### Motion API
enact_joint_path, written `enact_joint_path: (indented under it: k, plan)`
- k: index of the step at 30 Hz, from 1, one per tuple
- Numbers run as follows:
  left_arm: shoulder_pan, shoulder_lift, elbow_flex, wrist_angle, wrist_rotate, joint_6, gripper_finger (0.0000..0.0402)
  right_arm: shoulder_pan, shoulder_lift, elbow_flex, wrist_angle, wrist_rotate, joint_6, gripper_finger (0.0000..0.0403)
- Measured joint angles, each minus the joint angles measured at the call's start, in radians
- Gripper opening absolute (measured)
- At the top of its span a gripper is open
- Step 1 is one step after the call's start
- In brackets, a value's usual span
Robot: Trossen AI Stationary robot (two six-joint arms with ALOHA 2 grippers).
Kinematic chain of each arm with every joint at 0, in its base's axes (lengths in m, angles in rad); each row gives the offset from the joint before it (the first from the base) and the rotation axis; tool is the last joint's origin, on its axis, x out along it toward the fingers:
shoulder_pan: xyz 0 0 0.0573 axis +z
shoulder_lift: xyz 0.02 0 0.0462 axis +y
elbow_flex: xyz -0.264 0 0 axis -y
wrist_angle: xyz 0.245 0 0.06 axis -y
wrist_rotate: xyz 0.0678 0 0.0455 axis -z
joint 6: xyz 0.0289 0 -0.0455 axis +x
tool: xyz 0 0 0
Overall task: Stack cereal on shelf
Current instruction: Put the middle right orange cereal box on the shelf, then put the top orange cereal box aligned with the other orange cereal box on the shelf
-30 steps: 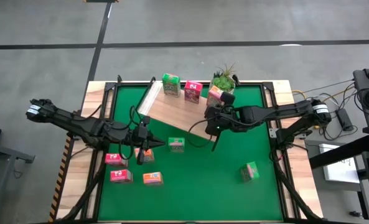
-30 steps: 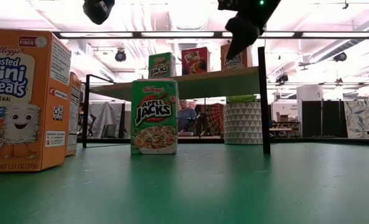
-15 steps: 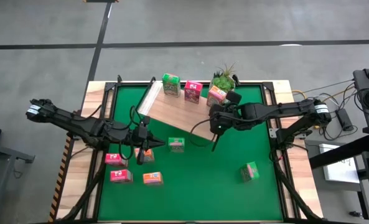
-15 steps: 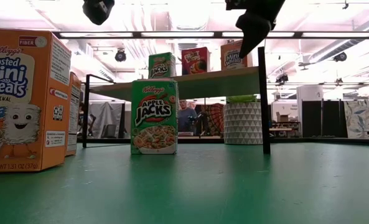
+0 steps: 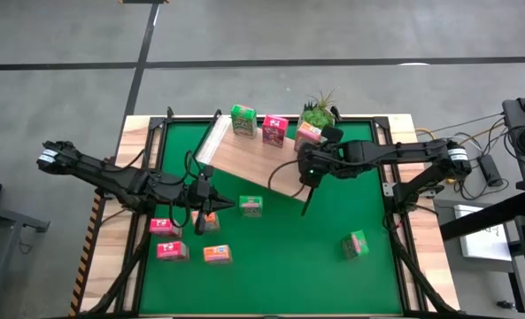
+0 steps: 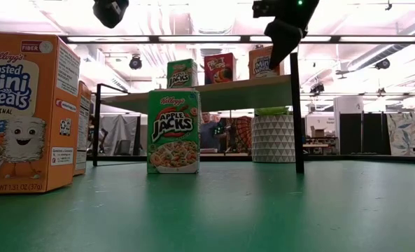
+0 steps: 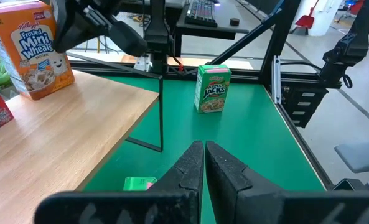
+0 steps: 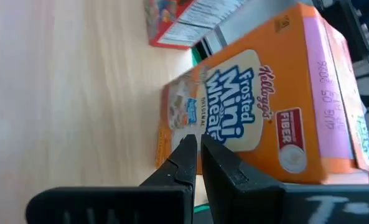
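The light-wood shelf [image 5: 258, 158] stands raised over the green mat. On it a green box [image 5: 242, 120], a pink-red box [image 5: 274, 131] and an orange box [image 5: 307, 135] stand upright on their bases. My right gripper [image 5: 307, 168] is shut above the shelf's right end, and its fingertips [image 8: 196, 142] point at the orange box's front [image 8: 246, 106]. My left gripper [image 5: 207, 204] hovers shut over the mat's left half, high in the low view [image 6: 110, 10]. Several more boxes stand on the mat, among them a green one [image 5: 250, 206] and another green one [image 5: 357, 244]. My right gripper's shut fingertips [image 8: 187, 146] show in front of the lower front face of the orange box [image 8: 190, 118]. I cannot tell whether they touch it. The box stands upright on the shelf.
A potted plant [image 5: 318, 112] stands behind the shelf's right end. Two pink-red boxes [image 5: 162, 227] [image 5: 172, 252] and two orange ones [image 5: 207, 221] [image 5: 216, 254] crowd the mat's near left. The shelf's thin black legs [image 6: 295, 112] stand mid-table. The mat's near middle [image 5: 289, 266] is bare.
My right gripper has moved a little toward the table's far edge and right, closer to the orange box on the shelf, staying shut. The boxes and my left arm have kept still.
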Motion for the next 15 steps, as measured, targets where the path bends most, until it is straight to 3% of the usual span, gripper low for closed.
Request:
enact_joint_path:
  k: [11, 15]
  plan:
    - [0.0, 0.0, 0.0, -0.004, 0.0, 0.001, 0.0, -0.005, 0.0, 0.0, -0.003, -0.011, 0.008, 0.0012]
    - [0.0, 0.0, 0.0, -0.004, 0.0, 0.001, 0.0, 0.006, 0.0, 0.0, 0.027, -0.061, 0.012, 0.0012]
